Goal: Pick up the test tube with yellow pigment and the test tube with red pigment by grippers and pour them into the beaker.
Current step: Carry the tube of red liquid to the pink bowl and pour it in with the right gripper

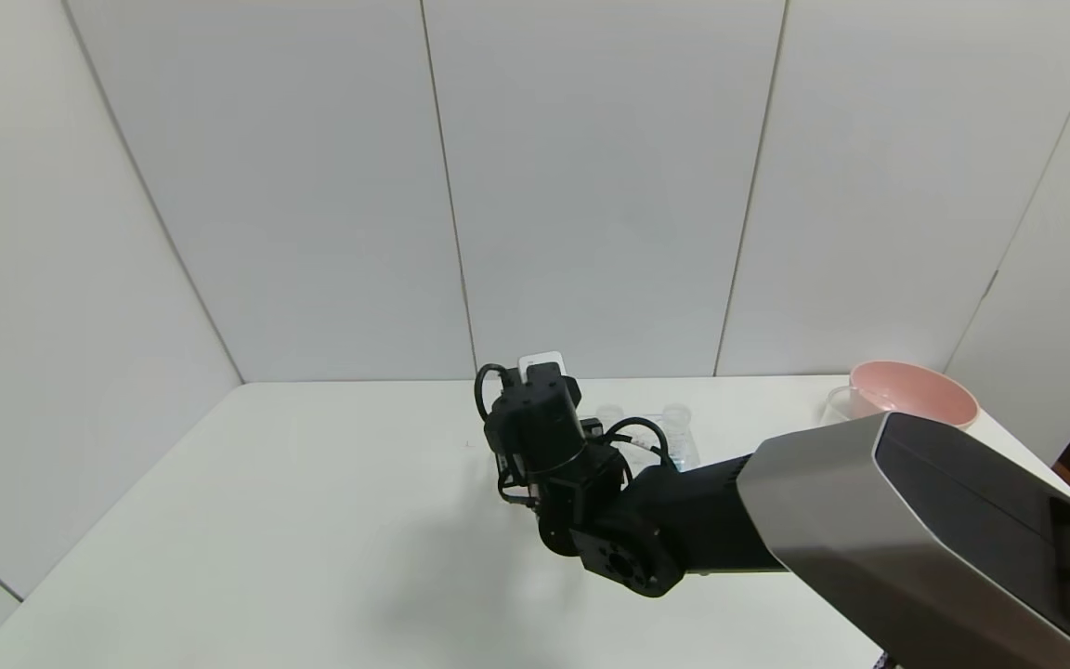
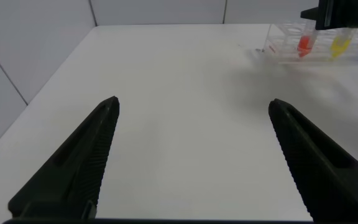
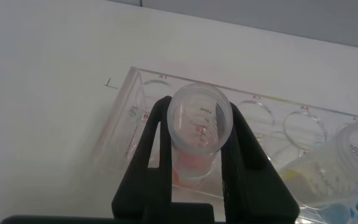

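The test tube with red pigment (image 3: 200,127) is clamped between the fingers of the right gripper (image 3: 199,155) just under its rim — still seated in the clear rack (image 3: 129,118), so it can be drawn straight up. The test tube with yellow pigment (image 2: 339,45) waits in the slot beside it. The left gripper (image 2: 191,155) is held spread wide, well short of the rack — apparently parked. The beaker (image 1: 840,401) sits off to the right gripper's right.

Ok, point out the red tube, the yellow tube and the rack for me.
Red tube (image 3: 200,118), right wrist view, open rim between the gripper fingers.
Yellow tube (image 2: 339,46), left wrist view, yellow tip.
Rack (image 3: 124,127), right wrist view, clear end wall.
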You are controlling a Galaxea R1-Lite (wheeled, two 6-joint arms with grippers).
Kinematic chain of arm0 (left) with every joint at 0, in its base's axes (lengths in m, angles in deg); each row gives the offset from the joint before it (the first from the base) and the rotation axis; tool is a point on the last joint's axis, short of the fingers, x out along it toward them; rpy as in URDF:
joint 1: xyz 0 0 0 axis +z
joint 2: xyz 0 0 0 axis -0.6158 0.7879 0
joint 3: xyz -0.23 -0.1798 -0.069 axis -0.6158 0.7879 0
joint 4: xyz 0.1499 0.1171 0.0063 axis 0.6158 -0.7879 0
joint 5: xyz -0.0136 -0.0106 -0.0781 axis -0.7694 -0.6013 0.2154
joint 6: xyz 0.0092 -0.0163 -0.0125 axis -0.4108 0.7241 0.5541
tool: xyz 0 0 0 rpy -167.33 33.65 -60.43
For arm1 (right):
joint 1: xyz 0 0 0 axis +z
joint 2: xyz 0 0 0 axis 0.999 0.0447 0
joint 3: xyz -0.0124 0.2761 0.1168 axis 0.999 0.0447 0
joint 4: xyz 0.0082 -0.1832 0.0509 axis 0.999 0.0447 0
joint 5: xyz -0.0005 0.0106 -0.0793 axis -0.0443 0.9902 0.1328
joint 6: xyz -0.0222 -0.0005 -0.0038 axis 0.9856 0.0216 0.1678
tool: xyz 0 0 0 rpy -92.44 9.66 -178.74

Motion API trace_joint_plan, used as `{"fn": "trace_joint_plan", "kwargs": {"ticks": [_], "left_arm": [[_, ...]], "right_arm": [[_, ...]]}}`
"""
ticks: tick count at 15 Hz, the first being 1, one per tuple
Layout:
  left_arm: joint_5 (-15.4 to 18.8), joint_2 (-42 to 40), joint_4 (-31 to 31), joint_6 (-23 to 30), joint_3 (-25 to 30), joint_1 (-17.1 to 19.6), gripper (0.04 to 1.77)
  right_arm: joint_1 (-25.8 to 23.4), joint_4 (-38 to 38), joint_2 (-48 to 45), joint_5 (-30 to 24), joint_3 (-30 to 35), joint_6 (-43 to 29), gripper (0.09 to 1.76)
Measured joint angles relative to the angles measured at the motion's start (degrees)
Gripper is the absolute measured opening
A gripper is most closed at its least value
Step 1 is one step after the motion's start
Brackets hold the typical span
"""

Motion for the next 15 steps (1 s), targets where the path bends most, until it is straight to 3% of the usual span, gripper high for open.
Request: {"fn": "trace_joint_plan", "kwargs": {"ticks": [15], "left_arm": [[0.0,0.0,0.0,-0.02,0.0,0.0,1.72]], "right_arm": [[0.46,3.96,-5.81,-0.22,-1.3,0.61,0.51]]}}
